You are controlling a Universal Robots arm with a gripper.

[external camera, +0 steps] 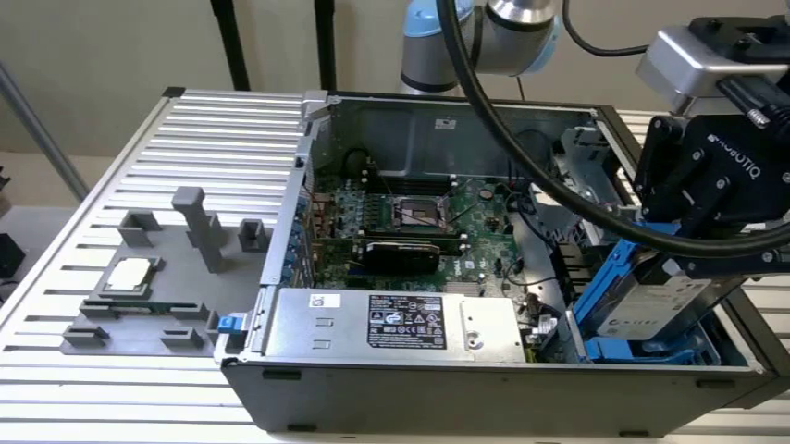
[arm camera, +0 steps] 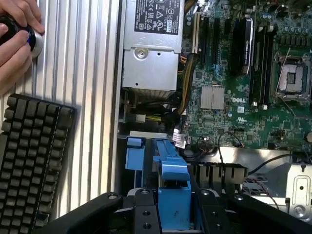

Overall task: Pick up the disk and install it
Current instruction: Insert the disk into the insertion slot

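Observation:
The disk (external camera: 663,303), a silver-grey drive with a white label and blue rails, hangs tilted over the blue drive bay (external camera: 642,350) in the case's front corner at the exterior view's right. My gripper (external camera: 697,273) is shut on its upper end. In the wrist view the disk's blue carrier (arm camera: 173,183) sits clamped between the black fingers (arm camera: 145,214), with my gripper (arm camera: 174,217) pointing down at the bay's blue brackets (arm camera: 134,151).
The open computer case (external camera: 494,379) holds the motherboard (external camera: 408,217) and a silver power supply (external camera: 395,324). A thick black cable (external camera: 580,199) loops beside the arm. A CPU chip (external camera: 129,275) rests on a grey fixture. A keyboard (arm camera: 29,161) and a hand (arm camera: 14,39) lie beside the case.

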